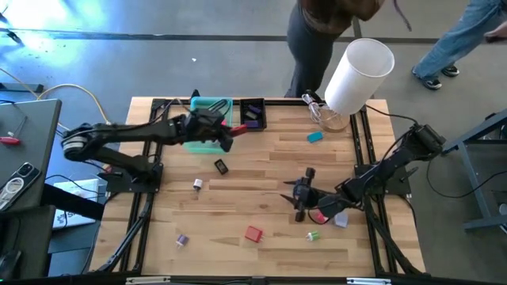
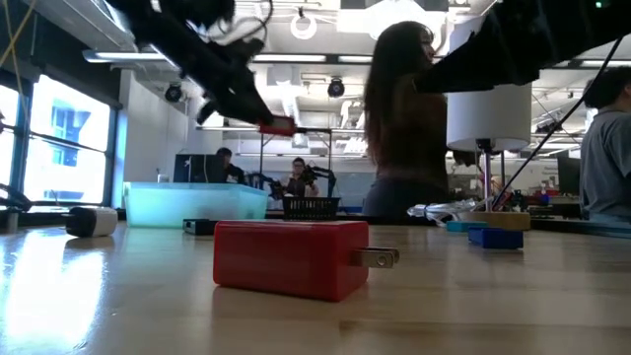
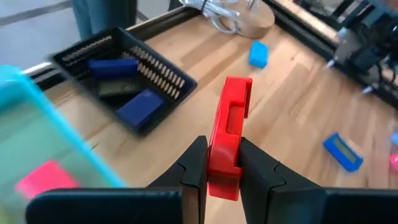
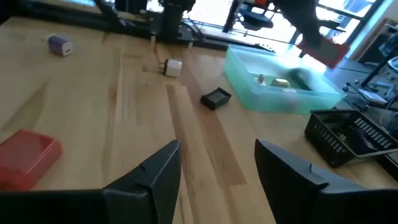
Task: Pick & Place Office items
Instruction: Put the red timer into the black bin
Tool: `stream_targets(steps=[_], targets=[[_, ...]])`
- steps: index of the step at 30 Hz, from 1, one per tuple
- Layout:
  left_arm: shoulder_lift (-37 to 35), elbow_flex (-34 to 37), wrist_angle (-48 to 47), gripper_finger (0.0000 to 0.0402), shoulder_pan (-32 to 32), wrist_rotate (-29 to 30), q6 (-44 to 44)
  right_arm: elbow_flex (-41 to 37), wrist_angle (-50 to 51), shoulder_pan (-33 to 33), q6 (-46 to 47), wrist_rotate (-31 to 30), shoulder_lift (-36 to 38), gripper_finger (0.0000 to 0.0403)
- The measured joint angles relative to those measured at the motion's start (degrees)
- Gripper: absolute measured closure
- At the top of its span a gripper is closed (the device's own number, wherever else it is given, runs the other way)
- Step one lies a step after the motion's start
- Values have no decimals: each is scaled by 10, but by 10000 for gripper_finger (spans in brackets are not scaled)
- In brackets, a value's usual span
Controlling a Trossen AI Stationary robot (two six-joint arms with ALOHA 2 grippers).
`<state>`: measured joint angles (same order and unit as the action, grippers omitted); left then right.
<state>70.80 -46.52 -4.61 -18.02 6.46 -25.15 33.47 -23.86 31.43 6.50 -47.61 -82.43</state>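
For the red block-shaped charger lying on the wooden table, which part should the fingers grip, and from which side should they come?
Probably from above, fingers closing across the two long flat sides of the red block-shaped charger. It lies flat with bare wooden table around it. Its metal prongs stick out of one end, so avoid gripping end to end.

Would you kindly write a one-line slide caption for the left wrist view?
Left hand grips a red plastic clip above the wooden table, right of the teal tray and black mesh basket.

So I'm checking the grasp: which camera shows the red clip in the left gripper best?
The left wrist view: the red clip stands mid-frame, pinched between the left gripper. The high view shows a red sliver; the low view a small red bit; the right wrist view a blurred red shape.
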Motion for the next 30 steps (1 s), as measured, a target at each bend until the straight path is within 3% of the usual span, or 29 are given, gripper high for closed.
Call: stream_targets(steps=[6, 17, 21, 30], targets=[[98, -7, 102, 349, -45, -8, -14, 0, -7, -25, 0, 1, 0, 211], [262, -127, 88, 346, -96, 11, -20, 0, -9, -75, -1, 76, -5, 211], [295, -168, 50, 345, -110, 24, -18, 0, -8, -83, 13, 81, -5, 211], [332, -176, 67, 342, -130, 28, -23, 0, -15, -85, 17, 104, -5, 211]])
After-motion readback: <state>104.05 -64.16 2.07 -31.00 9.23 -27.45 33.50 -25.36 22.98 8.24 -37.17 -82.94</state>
